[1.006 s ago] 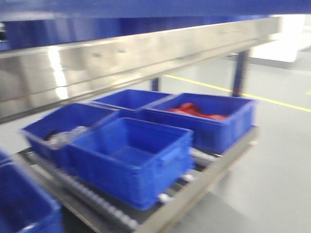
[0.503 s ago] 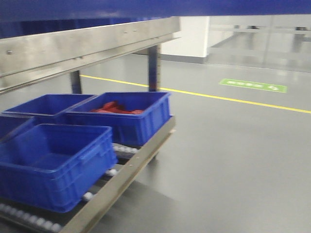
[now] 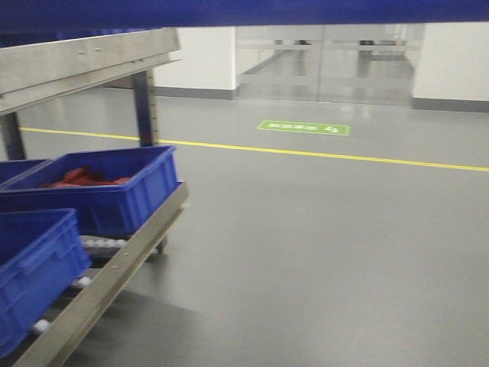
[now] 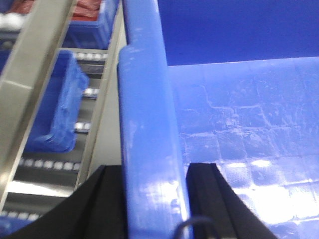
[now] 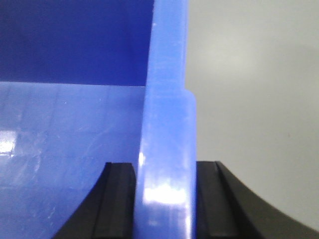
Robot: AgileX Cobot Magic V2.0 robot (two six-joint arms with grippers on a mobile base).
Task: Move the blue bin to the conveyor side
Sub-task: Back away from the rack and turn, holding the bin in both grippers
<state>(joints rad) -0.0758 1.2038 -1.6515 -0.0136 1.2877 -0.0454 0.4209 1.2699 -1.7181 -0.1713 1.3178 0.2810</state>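
Note:
I hold the blue bin between both grippers, lifted off the floor. In the left wrist view my left gripper [image 4: 154, 199] is shut on the bin's left rim [image 4: 149, 124], one black finger outside and one inside over the glossy floor of the bin. In the right wrist view my right gripper [image 5: 166, 199] is shut on the right rim [image 5: 167, 124] the same way. A blue band [image 3: 244, 11] across the top of the front view looks like the bin's edge. The conveyor side is still in view at the left.
A stainless-steel roller rack [image 3: 114, 267] stands at the left, carrying a blue crate with red parts [image 3: 107, 191] and another blue crate [image 3: 30, 267]. Grey floor with a yellow line [image 3: 344, 157], a green marking [image 3: 303, 128] and glass doors [image 3: 328, 61] lies ahead and right.
The front view has swung to the right: rack and crates slid to the left edge, and the floor, green marking and glass doors came into view. Both grippers remain on the bin.

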